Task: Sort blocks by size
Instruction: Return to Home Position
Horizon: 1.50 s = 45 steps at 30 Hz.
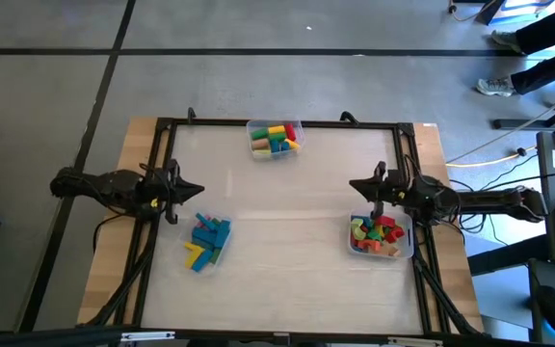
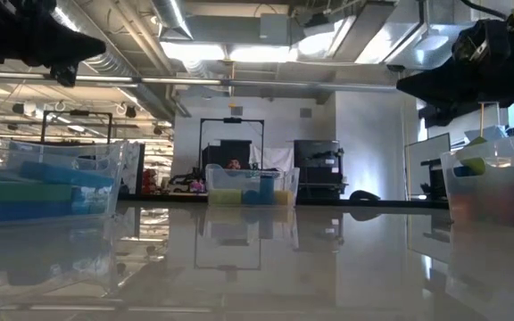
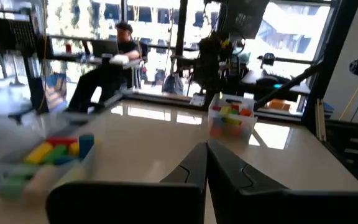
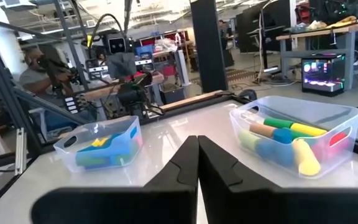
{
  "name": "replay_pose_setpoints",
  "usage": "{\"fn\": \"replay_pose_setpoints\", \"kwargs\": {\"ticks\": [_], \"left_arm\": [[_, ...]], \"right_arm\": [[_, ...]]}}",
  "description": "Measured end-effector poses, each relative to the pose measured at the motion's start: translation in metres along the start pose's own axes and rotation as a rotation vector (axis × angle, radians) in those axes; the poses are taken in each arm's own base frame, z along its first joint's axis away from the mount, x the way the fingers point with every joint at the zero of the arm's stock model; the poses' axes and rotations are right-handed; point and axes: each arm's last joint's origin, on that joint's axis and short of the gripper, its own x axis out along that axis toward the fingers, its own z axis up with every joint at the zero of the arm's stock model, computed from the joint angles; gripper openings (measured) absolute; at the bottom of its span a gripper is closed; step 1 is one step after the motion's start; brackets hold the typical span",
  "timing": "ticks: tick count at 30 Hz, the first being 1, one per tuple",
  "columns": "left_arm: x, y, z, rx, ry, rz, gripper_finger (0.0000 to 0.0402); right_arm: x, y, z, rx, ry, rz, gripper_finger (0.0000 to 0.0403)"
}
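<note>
All the blocks (image 1: 212, 231) seem to sit in three bins (image 1: 251, 130), so sorting looks done. The left gripper (image 1: 198, 191) and right gripper (image 1: 354, 185) are both pressed together and empty.

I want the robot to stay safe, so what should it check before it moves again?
1. Left pincer shut and empty: ok.
2. Right pincer shut and empty: ok.
3. Both pincers raised off the table: ok.
4. No loose blocks showing on the table: ok.
5. All blocks in view sit inside the three clear bins: ok.
6. Every block is in the bin for its size: cannot tell.
</note>
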Motion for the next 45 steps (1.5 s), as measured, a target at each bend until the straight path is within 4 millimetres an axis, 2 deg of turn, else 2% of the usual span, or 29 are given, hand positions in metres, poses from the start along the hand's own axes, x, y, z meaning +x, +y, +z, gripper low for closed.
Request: {"fn": "replay_pose_setpoints", "kwargs": {"ticks": [5, 11, 23, 32, 45], "left_arm": [[0.004, -0.001, -0.011, -0.036, 0.004, -0.007, 0.0003], [0.015, -0.007, -0.042, -0.037, -0.041, -0.145, 0.0003], [0.017, -0.001, -0.042, 0.130, -0.045, -0.068, 0.0003], [0.018, 0.005, -0.041, 0.098, -0.050, 0.018, 0.0003], [0.019, 0.005, -0.042, 0.074, -0.041, 0.018, 0.0003]], "right_arm": [[-0.005, 0.000, 0.003, 0.027, -0.027, 0.010, 0.0008], [-0.006, 0.000, 0.004, 0.024, -0.035, 0.016, 0.0008], [-0.006, -0.005, -0.004, 0.073, 0.020, -0.107, 0.0008], [-0.006, -0.005, -0.005, 0.068, 0.031, -0.108, 0.0008], [-0.006, 0.004, -0.002, -0.007, 0.045, 0.176, 0.0008]]}}
